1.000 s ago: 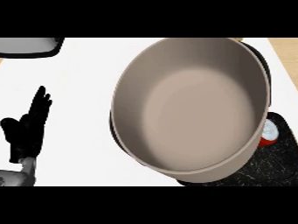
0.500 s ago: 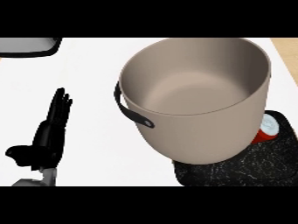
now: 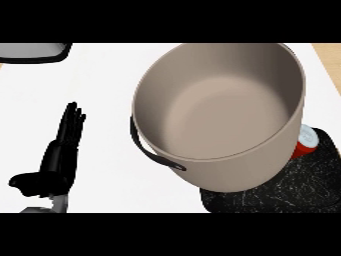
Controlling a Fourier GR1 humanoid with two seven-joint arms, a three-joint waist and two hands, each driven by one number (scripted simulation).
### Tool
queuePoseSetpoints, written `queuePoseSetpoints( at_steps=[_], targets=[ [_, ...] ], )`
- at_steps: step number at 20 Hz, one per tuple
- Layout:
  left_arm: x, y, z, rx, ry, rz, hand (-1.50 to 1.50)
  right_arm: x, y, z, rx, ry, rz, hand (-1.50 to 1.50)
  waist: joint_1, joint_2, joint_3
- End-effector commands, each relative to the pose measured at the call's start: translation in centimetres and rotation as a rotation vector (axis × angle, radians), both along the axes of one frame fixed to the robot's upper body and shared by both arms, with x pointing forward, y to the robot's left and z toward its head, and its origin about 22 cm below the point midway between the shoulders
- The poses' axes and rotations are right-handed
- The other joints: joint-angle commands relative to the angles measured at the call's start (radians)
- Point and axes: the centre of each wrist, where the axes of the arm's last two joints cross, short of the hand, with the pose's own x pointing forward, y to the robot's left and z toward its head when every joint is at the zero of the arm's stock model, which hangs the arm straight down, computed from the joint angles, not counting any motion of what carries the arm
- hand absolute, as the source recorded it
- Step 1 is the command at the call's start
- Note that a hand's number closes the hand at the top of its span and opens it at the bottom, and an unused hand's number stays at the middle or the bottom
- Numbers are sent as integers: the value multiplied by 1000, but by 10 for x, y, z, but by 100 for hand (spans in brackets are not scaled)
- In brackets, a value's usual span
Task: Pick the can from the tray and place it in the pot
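A large beige pot [image 3: 225,117] with a black side handle [image 3: 152,152] fills the middle of the head view, its inside bare. Behind its right wall peeks a red can with a white top [image 3: 306,141], standing on the black speckled tray [image 3: 317,190] at the lower right. The pot hides most of the can and part of the tray. My left hand [image 3: 58,157] stands at the lower left, fingers straight and pointing up, thumb out to the left, holding nothing. It is well apart from the pot. My right hand does not show.
The white counter [image 3: 92,85] runs under everything, with wooden floor past its left and right edges. A grey appliance with a dark base [image 3: 25,51] sits at the top left corner.
The view has shifted, so the pot looks more tilted and its handle sits lower. My left hand has turned edge-on and stays at the lower left.
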Motion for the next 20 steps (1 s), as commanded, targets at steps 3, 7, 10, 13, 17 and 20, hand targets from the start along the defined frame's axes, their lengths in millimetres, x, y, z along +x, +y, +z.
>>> queuePoseSetpoints(
  at_steps=[3,7,10,13,17,20],
  targets=[
    [7,-8,1,-9,-7,-19,0,-4,22,16,-318,295,-58,-150,15,8,-3],
    [1,-7,-5,-14,14,-27,0,5,51,26,-366,384,-110,-150,19,3,0],
    [4,-15,1,-9,-11,-15,0,19,79,15,-341,408,-117,-150,19,2,1],
    [14,0,25,-12,-13,-29,0,29,84,22,-335,449,-106,-150,16,1,2],
    [-10,-9,-8,-18,-1,-29,0,36,76,-3,-419,543,-141,-150,17,1,2],
    [0,-13,0,-9,14,-24,0,53,103,-23,-440,584,-185,-150,20,2,2]
  ],
)
